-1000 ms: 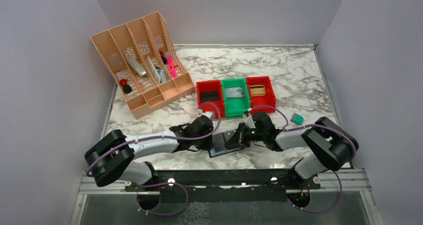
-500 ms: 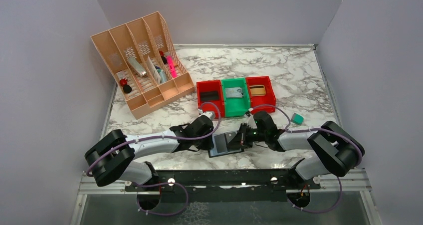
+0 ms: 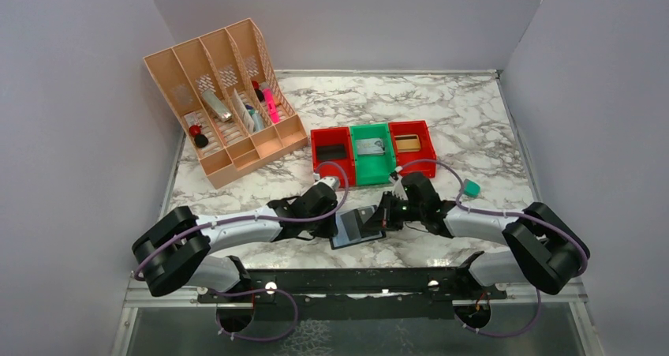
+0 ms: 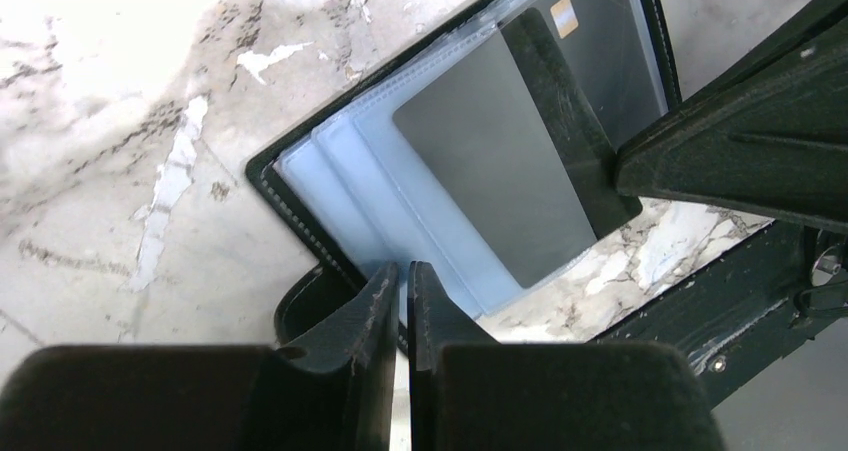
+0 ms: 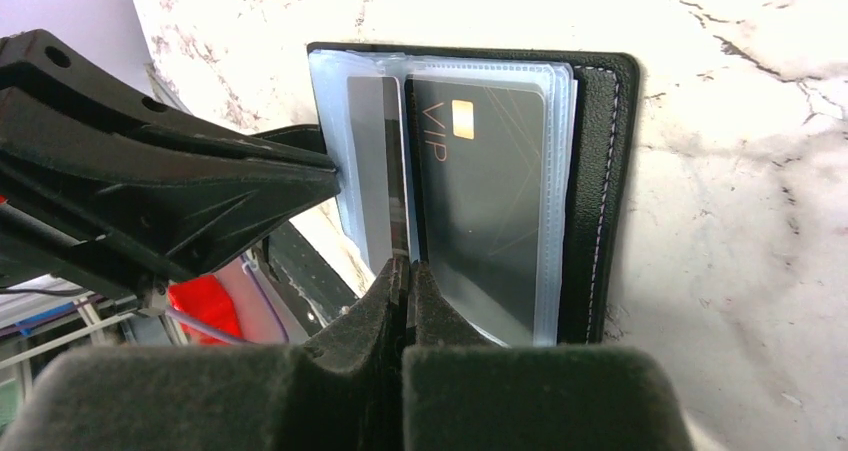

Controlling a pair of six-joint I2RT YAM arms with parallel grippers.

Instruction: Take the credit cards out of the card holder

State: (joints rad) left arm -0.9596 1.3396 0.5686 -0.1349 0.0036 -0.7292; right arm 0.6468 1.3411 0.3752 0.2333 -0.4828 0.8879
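The card holder (image 3: 353,234) lies open on the marble between my grippers, black cover (image 5: 597,171) down, clear blue-grey sleeves up. My left gripper (image 4: 402,276) is shut on the holder's left edge (image 4: 300,186), pinning cover and sleeve. My right gripper (image 5: 405,261) is shut on the end of a grey credit card (image 5: 398,206) with a dark stripe along its edge; the stripe shows in the left wrist view (image 4: 565,111). A dark "VIP" card (image 5: 485,191) with a gold chip sits in the sleeve beside it.
Red and green bins (image 3: 371,151) stand just behind the holder. A small teal block (image 3: 471,188) lies to the right. A peach file organiser (image 3: 225,103) with small items stands at the back left. A black rail (image 3: 355,281) runs along the near table edge.
My right arm's elbow has swung to the right and its wrist has drawn back slightly to the right, still shut on the grey card. The left gripper and the holder have stayed put.
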